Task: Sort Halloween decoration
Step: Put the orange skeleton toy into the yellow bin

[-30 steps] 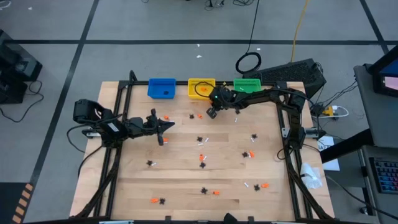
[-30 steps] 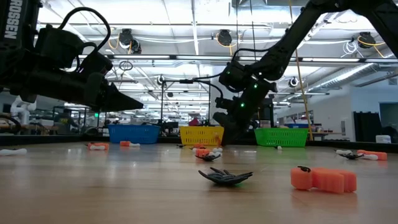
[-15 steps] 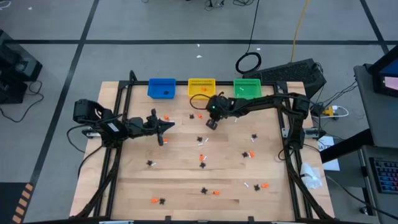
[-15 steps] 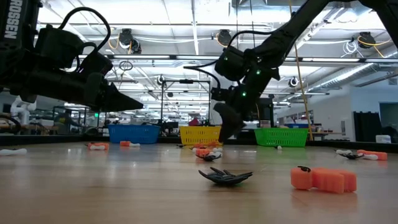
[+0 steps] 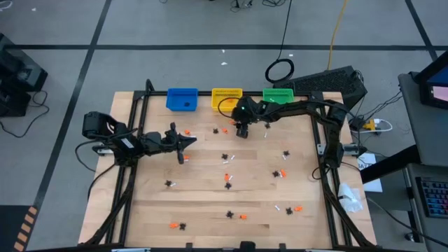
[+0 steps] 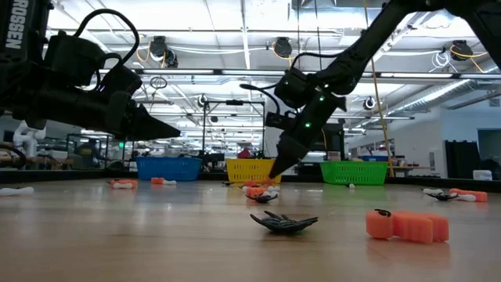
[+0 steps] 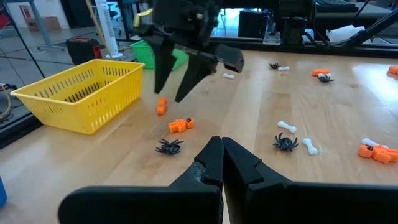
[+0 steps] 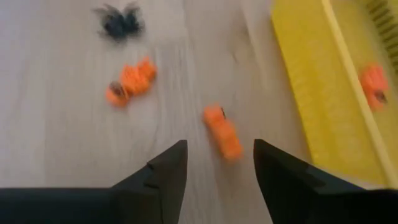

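Right gripper (image 8: 214, 165) about half open above an orange trinket (image 8: 222, 132) beside the yellow bin (image 5: 226, 96), at the table's (image 5: 203, 210) far edge.
It grips nothing. "ROSSEN", cut off, shows on the left arm; left gripper (image 7: 222, 155) shut, empty, near the left edge. Trinkets are scattered across the table.

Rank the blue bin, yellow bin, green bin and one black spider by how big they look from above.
1. Blue plastic bin, yellow plastic bin, green plastic bin: they look alike, so no ranking.
2. Black plastic spider: far smaller.
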Tool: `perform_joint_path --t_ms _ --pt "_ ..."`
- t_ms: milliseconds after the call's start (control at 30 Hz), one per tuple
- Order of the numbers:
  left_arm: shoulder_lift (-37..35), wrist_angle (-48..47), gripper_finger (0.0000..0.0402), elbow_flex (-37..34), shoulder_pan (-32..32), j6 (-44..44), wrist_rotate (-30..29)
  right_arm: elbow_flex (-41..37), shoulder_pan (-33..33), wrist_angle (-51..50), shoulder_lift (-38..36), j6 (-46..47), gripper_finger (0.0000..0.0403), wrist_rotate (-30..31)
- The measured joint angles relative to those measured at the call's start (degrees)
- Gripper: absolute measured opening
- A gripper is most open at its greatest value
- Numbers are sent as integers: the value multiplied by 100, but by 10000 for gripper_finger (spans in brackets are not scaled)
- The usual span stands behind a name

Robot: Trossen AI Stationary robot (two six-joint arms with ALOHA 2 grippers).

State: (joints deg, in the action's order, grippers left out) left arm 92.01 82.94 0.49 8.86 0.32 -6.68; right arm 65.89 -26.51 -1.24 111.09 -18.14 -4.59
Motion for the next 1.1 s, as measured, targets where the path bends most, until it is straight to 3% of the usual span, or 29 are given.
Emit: perform_joint_path --t_ms 267,533,800,933,1100 --pt "0 -37 0 7 -2 4 9 587 -45 -529 493 -39 130 -288" --pt "0 -123 0 7 -2 4 9 689 -20 -1206 382 44 18 -126" --pt "0 -119 0 7 -2 2 13 819 167 -1195 -234 492 23 49" --pt "0 -118 0 7 -2 4 14 1386 50 -1254 -253 851 13 905" --pt "0 -122 0 9 -2 0 17 2290 -346 -1708 198 770 14 867"
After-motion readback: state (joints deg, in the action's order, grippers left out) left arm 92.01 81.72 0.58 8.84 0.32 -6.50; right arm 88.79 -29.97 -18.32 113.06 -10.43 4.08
